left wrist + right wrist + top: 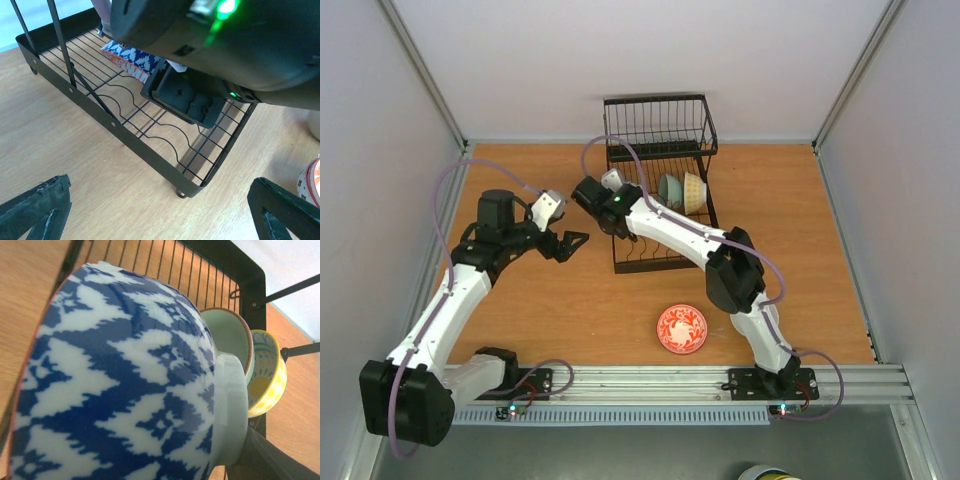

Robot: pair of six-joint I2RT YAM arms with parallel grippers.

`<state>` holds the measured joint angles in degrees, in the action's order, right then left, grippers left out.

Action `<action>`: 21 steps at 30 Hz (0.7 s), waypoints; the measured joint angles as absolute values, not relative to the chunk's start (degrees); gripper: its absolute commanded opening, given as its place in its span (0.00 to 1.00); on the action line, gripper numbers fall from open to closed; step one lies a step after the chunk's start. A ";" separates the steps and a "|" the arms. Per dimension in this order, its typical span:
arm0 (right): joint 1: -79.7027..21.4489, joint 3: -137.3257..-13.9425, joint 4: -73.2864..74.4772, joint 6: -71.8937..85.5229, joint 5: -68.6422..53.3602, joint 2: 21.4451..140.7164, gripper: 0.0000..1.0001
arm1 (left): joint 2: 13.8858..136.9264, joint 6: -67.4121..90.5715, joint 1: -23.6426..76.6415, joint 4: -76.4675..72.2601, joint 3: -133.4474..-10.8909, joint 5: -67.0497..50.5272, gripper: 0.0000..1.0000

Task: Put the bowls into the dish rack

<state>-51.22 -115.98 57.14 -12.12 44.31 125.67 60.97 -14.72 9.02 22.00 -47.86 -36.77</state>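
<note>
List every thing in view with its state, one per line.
Left tool: open, empty.
Right tool: shut on blue-patterned bowl, at dish rack.
Green bowl: on edge in dish rack.
Yellow bowl: on edge beside green bowl.
Red bowl: flat on table, not loaded.

The black wire dish rack (655,125) stands at the far middle of the table, its tall basket section at the back and rows of curved tines in front. A pale green bowl (669,190) and a yellow-checked bowl (695,192) with a blue rim pattern stand on edge side by side in the tines on the right. A blue-and-white bowl (125,390) with a thin red rim is held tilted in the right gripper low over the rack's left part. A red-patterned bowl (681,329) sits upright on the table, well in front of the rack.
</note>
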 measured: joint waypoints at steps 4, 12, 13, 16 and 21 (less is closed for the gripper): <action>-49.47 -116.27 58.30 -12.75 44.38 126.72 0.01 | 60.97 -14.74 9.02 22.00 -47.86 -36.91 0.97; -46.09 -116.84 56.75 -14.37 42.15 128.62 0.01 | 60.97 -14.79 9.02 22.00 -47.81 -37.56 0.97; -45.71 -116.84 56.55 -14.46 41.45 128.99 0.01 | 60.97 -14.79 9.02 21.98 -47.77 -37.67 0.97; -44.36 -116.84 55.55 -14.52 38.59 130.39 0.02 | 60.99 -14.79 9.02 22.00 -47.68 -37.89 0.97; -42.81 -116.86 54.33 -14.76 35.14 131.68 0.01 | 61.28 -14.81 9.02 21.98 -47.66 -38.17 0.97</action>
<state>-42.81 -116.86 54.33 -14.76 35.14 131.68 61.28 -14.81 9.02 21.98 -47.66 -38.17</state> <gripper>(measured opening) 0.601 0.968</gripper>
